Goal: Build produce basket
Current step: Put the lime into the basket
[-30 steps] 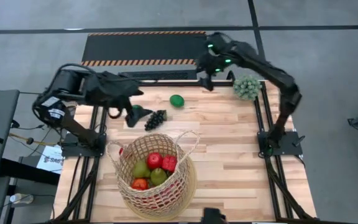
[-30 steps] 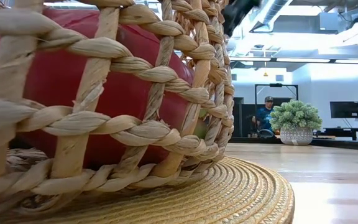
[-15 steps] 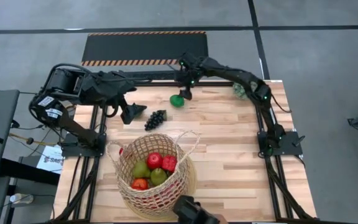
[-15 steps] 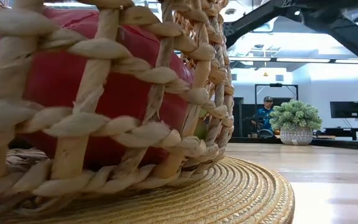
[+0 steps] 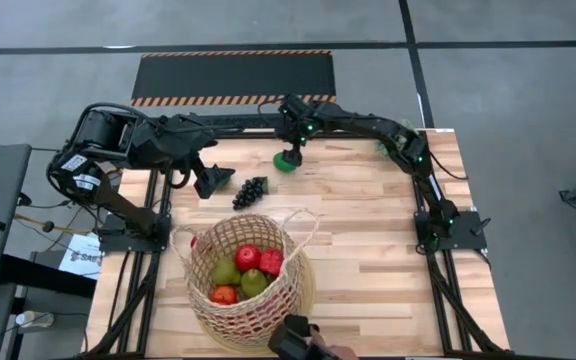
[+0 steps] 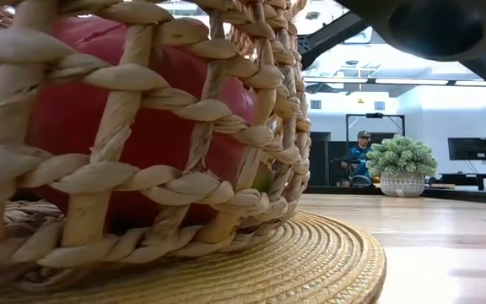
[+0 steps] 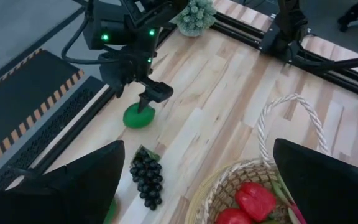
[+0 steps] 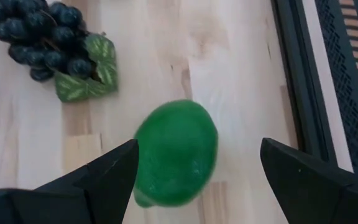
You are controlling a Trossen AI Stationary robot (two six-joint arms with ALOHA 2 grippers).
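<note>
Basket (image 5: 250,290) sits at the tabletop's (image 5: 388,240) near edge, already holding several fruits. Right gripper (image 5: 290,158) has come down and now hangs over the lime (image 5: 285,162), jaws wide and empty; a grasp looks imminent. Left gripper (image 5: 213,183) waits, jaws spread, beside the grapes (image 5: 249,191).

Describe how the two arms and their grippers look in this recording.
Both arms are dark, jointed links rising from black frames at the table's sides. The right arm shows small green lights near its wrist. The left arm carries a white label on its base link. Each gripper, left and right, has two dark wedge-shaped fingers.
</note>
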